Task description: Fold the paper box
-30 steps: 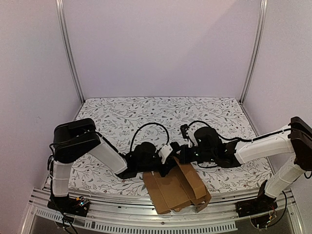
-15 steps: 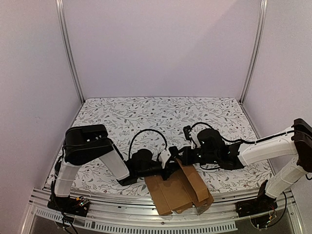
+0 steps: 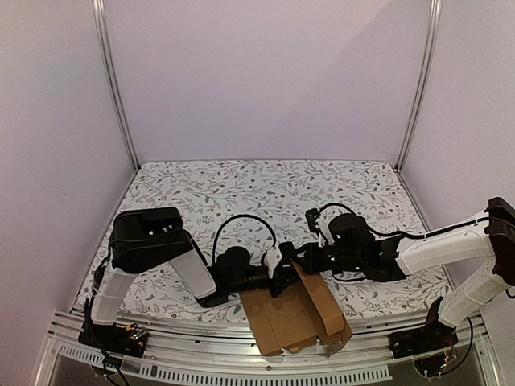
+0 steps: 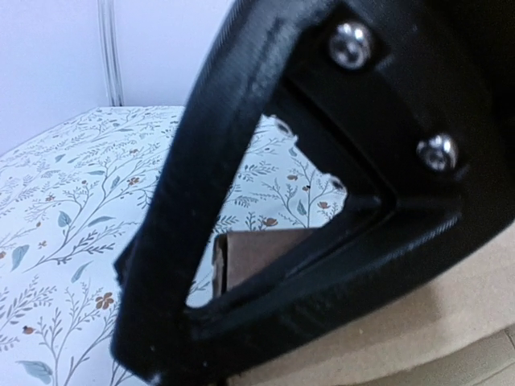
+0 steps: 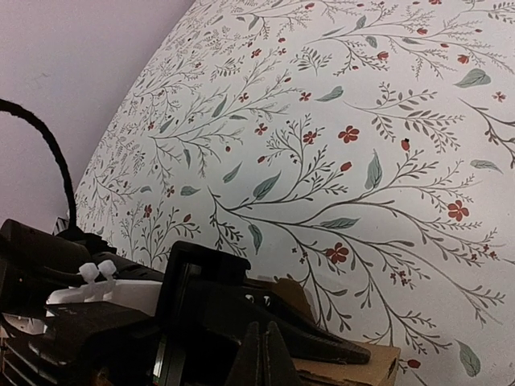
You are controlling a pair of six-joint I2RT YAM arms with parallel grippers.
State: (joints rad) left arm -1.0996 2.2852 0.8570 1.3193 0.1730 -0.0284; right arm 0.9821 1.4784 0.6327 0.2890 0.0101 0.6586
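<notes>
The paper box point(image 3: 294, 318) is a brown cardboard piece with raised flaps, lying at the table's near edge between the arms. My left gripper point(image 3: 283, 273) reaches in from the left to its far edge. In the right wrist view one black finger point(image 5: 354, 347) of that gripper rests on the cardboard edge point(image 5: 366, 371); how wide its jaws stand is unclear. My right gripper point(image 3: 304, 259) meets it from the right, with its fingertips point(image 5: 256, 358) pressed together just above that edge and nothing visible between them. In the left wrist view a black finger frame point(image 4: 241, 161) blocks most of the cardboard point(image 4: 459, 322).
The floral tablecloth point(image 3: 265, 193) stretches behind the arms to the back wall. Metal posts point(image 3: 113, 80) stand at both back corners. A metal rail point(image 3: 241, 362) runs along the near edge, and the box overhangs it slightly.
The left arm's elbow has swung right and its gripper has slid right along the box. The right gripper has shifted a little right. The box's raised flaps sit slightly lower.
</notes>
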